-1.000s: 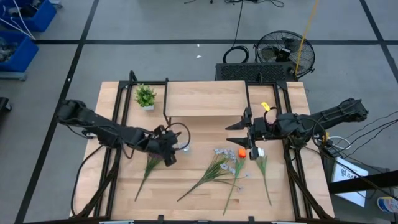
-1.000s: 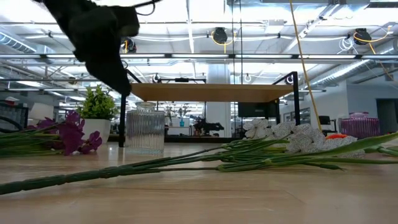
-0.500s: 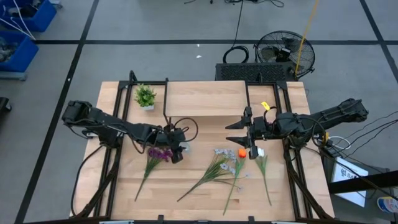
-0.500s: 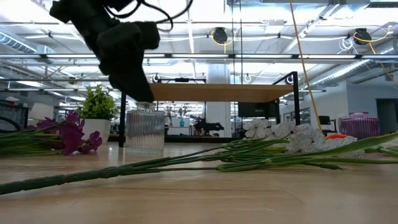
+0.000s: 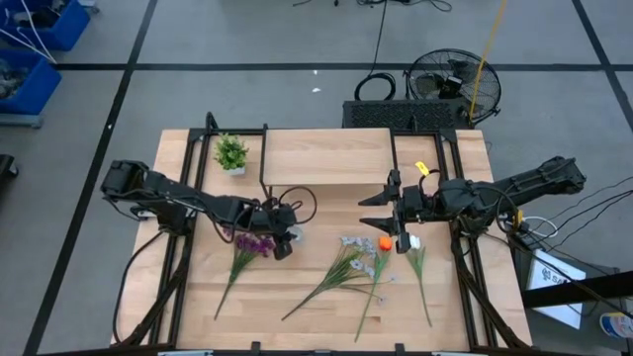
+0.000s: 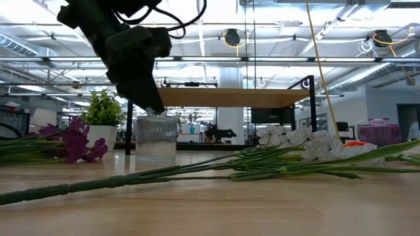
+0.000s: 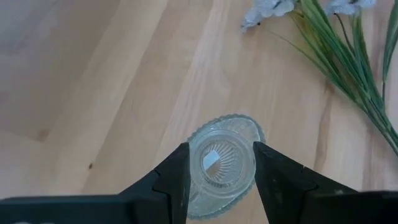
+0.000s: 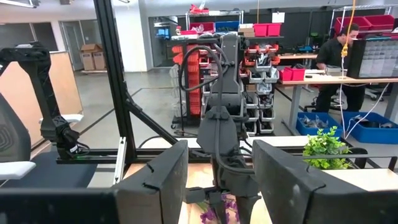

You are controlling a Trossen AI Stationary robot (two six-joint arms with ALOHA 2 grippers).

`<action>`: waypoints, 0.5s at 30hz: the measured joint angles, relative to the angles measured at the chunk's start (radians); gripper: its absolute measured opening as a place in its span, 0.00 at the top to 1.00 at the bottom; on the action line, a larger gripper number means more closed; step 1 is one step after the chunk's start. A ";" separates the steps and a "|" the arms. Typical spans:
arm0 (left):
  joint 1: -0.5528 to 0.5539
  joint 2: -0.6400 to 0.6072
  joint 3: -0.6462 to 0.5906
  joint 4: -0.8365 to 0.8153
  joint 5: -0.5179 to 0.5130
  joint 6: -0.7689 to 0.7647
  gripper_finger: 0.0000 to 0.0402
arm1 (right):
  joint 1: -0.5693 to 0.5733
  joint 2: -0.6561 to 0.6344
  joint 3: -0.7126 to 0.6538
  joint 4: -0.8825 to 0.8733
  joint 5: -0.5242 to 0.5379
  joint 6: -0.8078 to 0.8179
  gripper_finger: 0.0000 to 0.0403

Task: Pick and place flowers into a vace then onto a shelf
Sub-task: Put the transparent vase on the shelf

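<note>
A clear ribbed glass vase (image 7: pixel 221 167) stands upright on the table in front of the shelf (image 5: pixel 326 156). My left gripper (image 7: pixel 221 147) is open right above it and points down, one finger on each side of the vase mouth (image 6: pixel 156 118). The purple bunch (image 5: pixel 250 245) lies on the table just left of the vase. The white and pale-blue spray (image 5: pixel 352 259), the orange bloom (image 5: pixel 384 242) and the white bud (image 5: pixel 413 241) lie further to the right. My right gripper (image 5: pixel 373 213) waits open above the orange bloom. My left gripper comes at the vase from above, and its fingers (image 7: pixel 179 171) stand either side of the rim (image 7: pixel 249 134). I cannot tell whether they touch the glass. The vase stands upright on the table.
A small green potted plant (image 5: pixel 231 153) stands at the shelf's left end. The shelf's black legs (image 6: pixel 128 128) rise behind the vase. Long green stems (image 6: pixel 197 172) lie across the table's middle. Bare wood shows near the table's front edge. A person (image 8: pixel 341 43) is far off in the room.
My left gripper has moved from above the purple bunch toward the table's right, to the vase. It has come down until its fingertips are at the vase's mouth. The purple blooms it covered now show in the high view.
</note>
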 joint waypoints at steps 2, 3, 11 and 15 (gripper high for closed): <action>0.000 -0.003 -0.001 0.010 0.000 -0.031 0.62 | 0.000 0.000 0.000 -0.001 0.000 0.000 0.58; 0.000 -0.005 -0.003 0.028 0.002 -0.043 0.62 | 0.000 0.000 0.000 -0.001 0.000 0.000 0.58; -0.003 -0.049 0.145 -0.006 -0.014 -0.054 0.62 | 0.000 0.000 0.000 -0.001 0.000 0.004 0.58; 0.003 -0.050 0.320 -0.150 -0.085 0.044 0.62 | 0.000 0.000 0.000 0.000 0.000 0.007 0.58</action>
